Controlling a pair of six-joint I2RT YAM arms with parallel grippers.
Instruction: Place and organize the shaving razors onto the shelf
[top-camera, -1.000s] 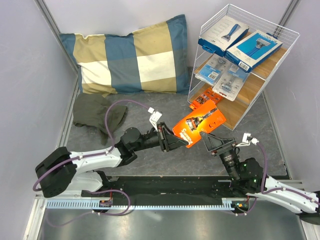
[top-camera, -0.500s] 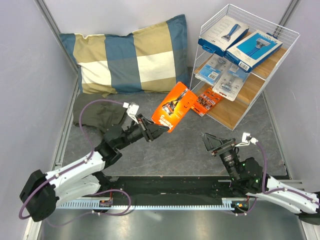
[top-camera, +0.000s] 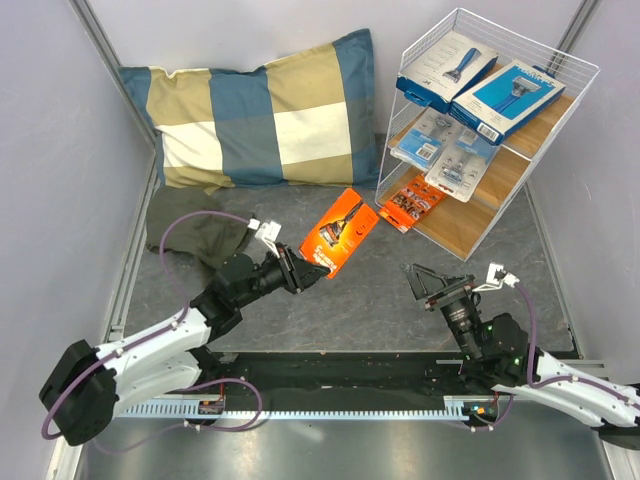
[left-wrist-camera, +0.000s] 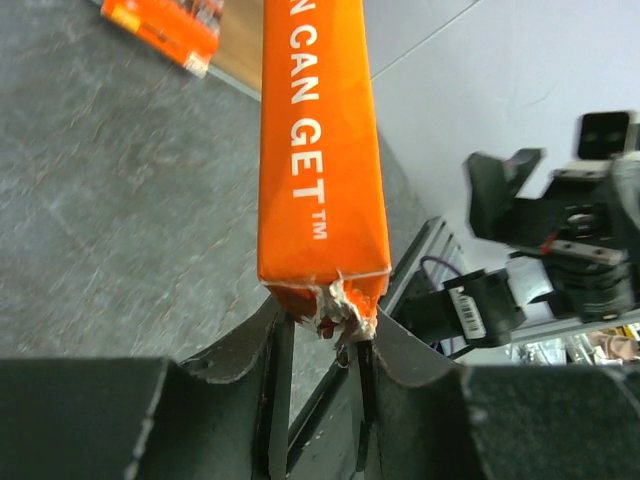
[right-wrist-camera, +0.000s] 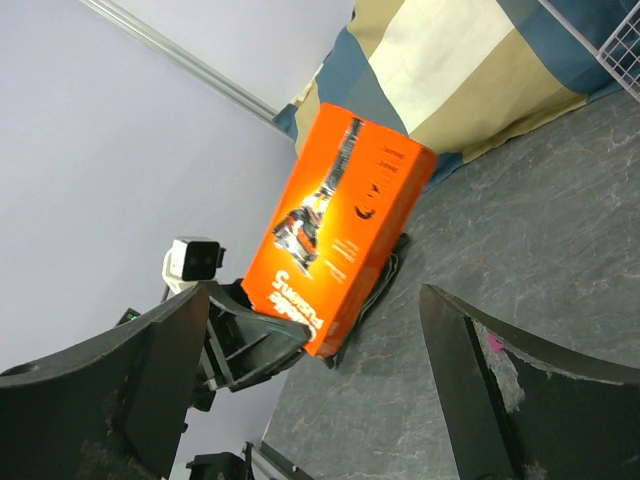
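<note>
1. While the left gripper (top-camera: 310, 270) clamps its torn lower end, one orange box (top-camera: 338, 232) stands tilted up off the table (top-camera: 370, 300). It is to the left of the shelf (top-camera: 478, 218), near the lowest board's front corner but not touching it.
2. The left wrist view shows the two fingers pressed tight against the box's ragged white edge, and the rest of the box rises free above them.
3. An orange card (top-camera: 412, 200) lies at the front left of the shelf's lowest board and pokes out past the edge. It sits between the held box and the bare part of that board.
4. On the shelf's middle board, two blister packs (top-camera: 440, 148) lie side by side. On the top tier, inside the wire rim, two blue boxes (top-camera: 478, 82) rest side by side with their printed faces up.
5. The right gripper (top-camera: 432, 283) hangs over the table in front of the shelf, on its near side and apart from it. Its jaws are spread wide with nothing between them. Its wrist view looks between its fingers at the held box.
6. A blue-and-tan checked pillow (top-camera: 265, 115) leans against the back wall left of the shelf, its right edge just beside the wire frame.
7. A dark green cloth (top-camera: 195, 225) lies crumpled on the table farther left of the shelf, in front of the pillow's lower corner and just beside the left arm's cable.
</note>
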